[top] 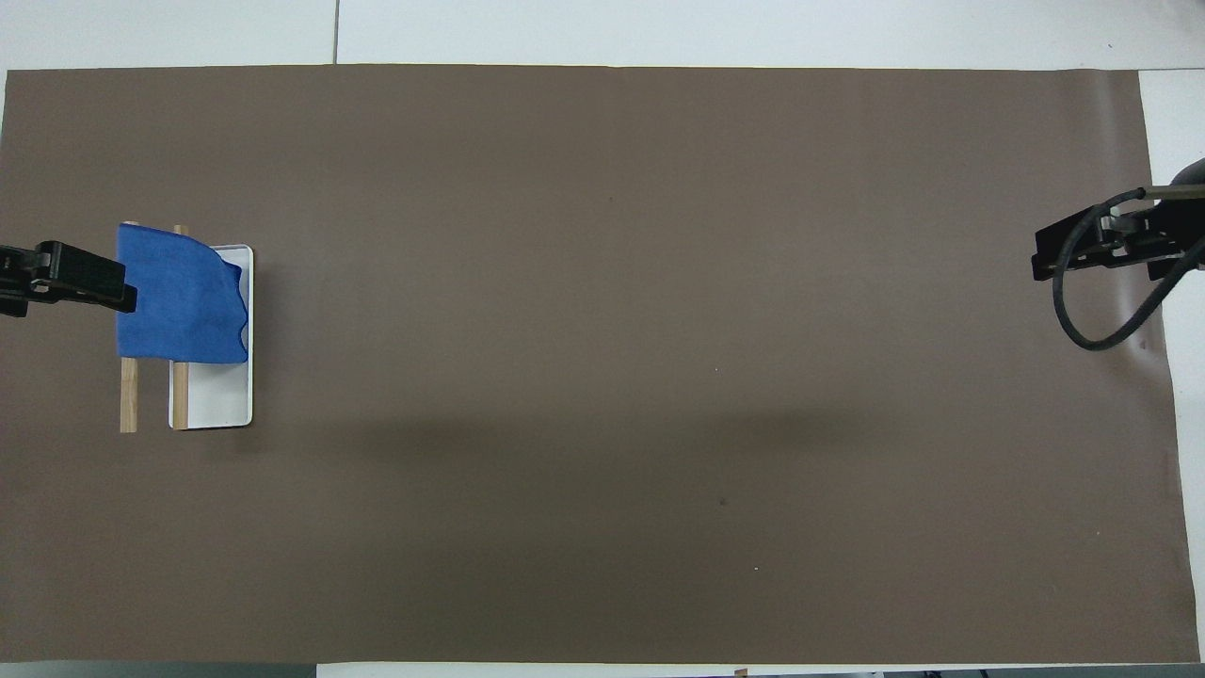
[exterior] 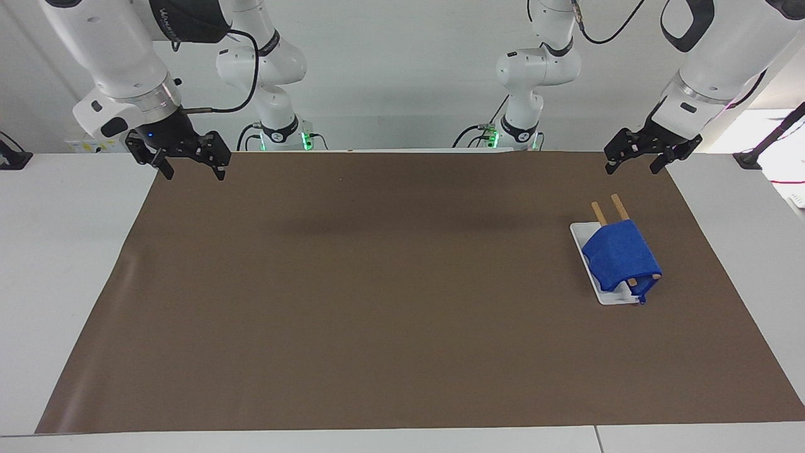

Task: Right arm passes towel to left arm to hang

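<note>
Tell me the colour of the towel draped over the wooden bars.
Bright blue. The towel shows best in the overhead view, draped over the wooden bars.

Right arm [exterior: 119, 56]: white rounded shell, black upper segment with white lettering, silver wrist ring, loose black cable looping to the wrist. Right gripper [exterior: 188, 165]: black, linked fingers, no light on its body. Left arm [exterior: 710, 69]: white shell, black oval patch on the bulky joint, thin black cable along it. Left gripper [exterior: 635, 158]: black, no light. Both bases: white stacked joints with black rings, green lights at the foot.
</note>
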`<state>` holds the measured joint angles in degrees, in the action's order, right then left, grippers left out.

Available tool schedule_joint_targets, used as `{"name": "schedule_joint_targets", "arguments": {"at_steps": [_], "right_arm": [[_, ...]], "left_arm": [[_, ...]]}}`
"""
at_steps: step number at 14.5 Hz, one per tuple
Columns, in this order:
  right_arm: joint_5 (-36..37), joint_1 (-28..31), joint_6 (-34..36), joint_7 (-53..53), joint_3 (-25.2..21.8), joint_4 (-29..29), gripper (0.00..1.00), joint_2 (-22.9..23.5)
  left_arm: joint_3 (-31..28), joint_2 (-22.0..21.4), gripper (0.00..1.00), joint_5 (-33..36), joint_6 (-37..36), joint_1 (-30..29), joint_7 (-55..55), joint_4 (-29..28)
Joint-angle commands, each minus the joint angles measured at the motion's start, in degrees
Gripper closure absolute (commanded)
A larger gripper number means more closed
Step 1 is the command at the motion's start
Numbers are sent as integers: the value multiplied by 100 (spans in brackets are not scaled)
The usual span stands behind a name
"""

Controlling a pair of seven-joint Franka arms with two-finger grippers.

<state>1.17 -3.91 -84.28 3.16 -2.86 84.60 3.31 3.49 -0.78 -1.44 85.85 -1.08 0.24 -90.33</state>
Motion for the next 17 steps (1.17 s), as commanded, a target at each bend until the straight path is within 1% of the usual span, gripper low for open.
{"name": "schedule_joint_targets", "arguments": {"at_steps": [1,6,17], "right_arm": [[33,75,52,-166,22,66,0,-76],[50,40,25,-157,13,101,0,-103],[42,75,-27,-158,13,242,0,-173]], "left_arm": [[-7,-239,0,-67,125,-6,-156,-258],[-16,-203,0,-58,318,-15,-121,-222],[-33,-247,0,-49,239,-59,-148,-266]]}}
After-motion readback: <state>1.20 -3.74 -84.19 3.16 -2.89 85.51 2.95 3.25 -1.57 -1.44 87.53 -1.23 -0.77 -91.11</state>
